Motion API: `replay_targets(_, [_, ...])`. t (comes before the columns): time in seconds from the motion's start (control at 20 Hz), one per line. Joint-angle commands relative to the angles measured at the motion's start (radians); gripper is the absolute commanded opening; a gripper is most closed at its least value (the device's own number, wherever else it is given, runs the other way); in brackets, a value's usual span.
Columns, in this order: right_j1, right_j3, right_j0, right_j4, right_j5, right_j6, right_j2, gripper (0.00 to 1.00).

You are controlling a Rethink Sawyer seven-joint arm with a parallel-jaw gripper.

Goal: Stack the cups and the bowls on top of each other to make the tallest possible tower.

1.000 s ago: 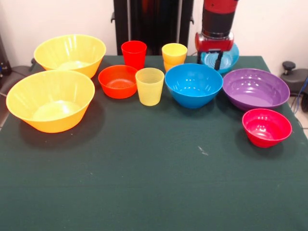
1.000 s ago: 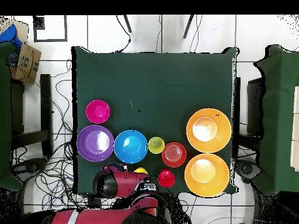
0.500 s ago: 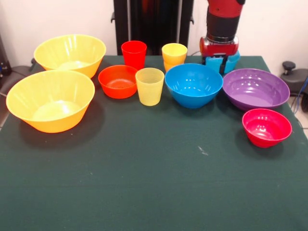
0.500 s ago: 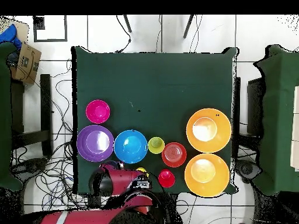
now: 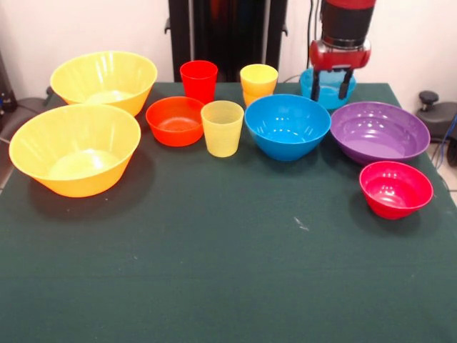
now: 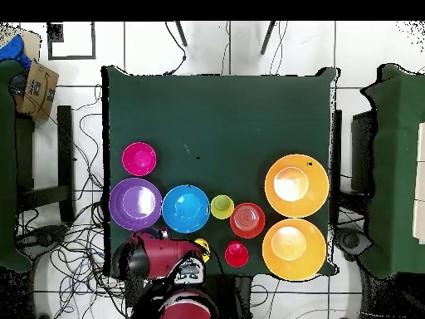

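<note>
Behind the purple bowl [image 5: 379, 132], the small light blue bowl [image 5: 325, 86] sits under the gripper [image 5: 330, 86], whose two fingers hang above its rim unclenched; being light, stiff, slick plastic, it is probably best pinched by that thin rim.

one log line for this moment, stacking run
phase: rising away | gripper: fingers open above light blue bowl, back of table | lifted: cannot tell | tower: none stacked
</note>
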Motion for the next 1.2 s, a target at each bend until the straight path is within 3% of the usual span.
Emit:
replay_targets(0.05, [-0.099,-0.083,0.001,0.061,0.196,0.158,0.036,1.00])
replay_targets(0.35, [-0.054,-0.124,-0.011,0.051,0.152,0.166,0.043,1.00])
replay_targets(0.7, [-0.027,-0.205,0.007,0.081,0.183,0.180,0.021,1.00])
replay_targets(1.0, [-0.019,-0.271,0.003,0.100,0.252,0.160,0.009,1.00])
replay_targets(1.2, [-0.046,-0.340,0.002,0.101,0.375,0.145,-0.015,1.00])
